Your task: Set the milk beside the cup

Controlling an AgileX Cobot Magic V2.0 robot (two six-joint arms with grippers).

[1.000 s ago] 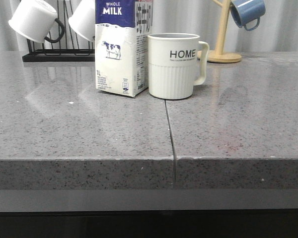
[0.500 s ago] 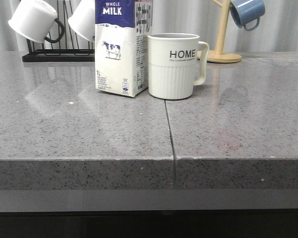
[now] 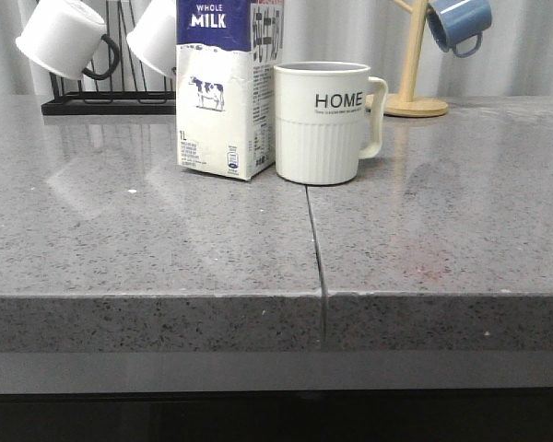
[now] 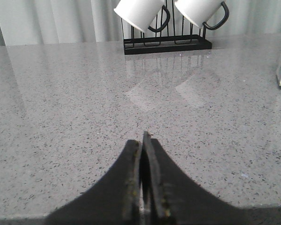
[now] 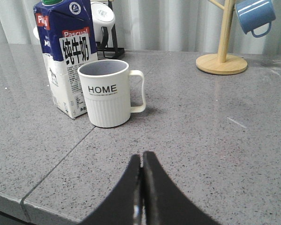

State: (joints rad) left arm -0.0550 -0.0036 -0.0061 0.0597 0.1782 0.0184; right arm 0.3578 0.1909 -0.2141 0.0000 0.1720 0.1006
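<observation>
A: Where is the milk (image 3: 223, 87)?

B: Standing upright on the grey speckled surface (image 3: 147, 249), towards the back, one corner turned to the front camera. Its dark blue top reads "WHOLE MILK" and a small cow is printed below.

A: And the cup (image 3: 323, 120)?

B: Just beside the carton, on its right in the front view, so close that the two look to be touching or nearly so. "HOME" faces forward and the white handle points right, away from the carton.

A: Is either hand on them?

B: No. The right hand (image 5: 142, 161) is clenched, fingers pressed together with nothing between them, high over the surface and well short of the cup. The left hand (image 4: 144, 140) is likewise pinched closed on nothing, over bare surface, with only the carton's edge at the side of its view.

A: What else stands back there?

B: A black wire rack (image 3: 111, 99) holding white mugs (image 3: 63, 37) with black handles behind the carton, and a wooden mug tree (image 3: 413, 74) carrying a blue mug (image 3: 459, 23) behind the cup. A seam (image 3: 315, 249) runs forward through the surface from under the cup.
</observation>
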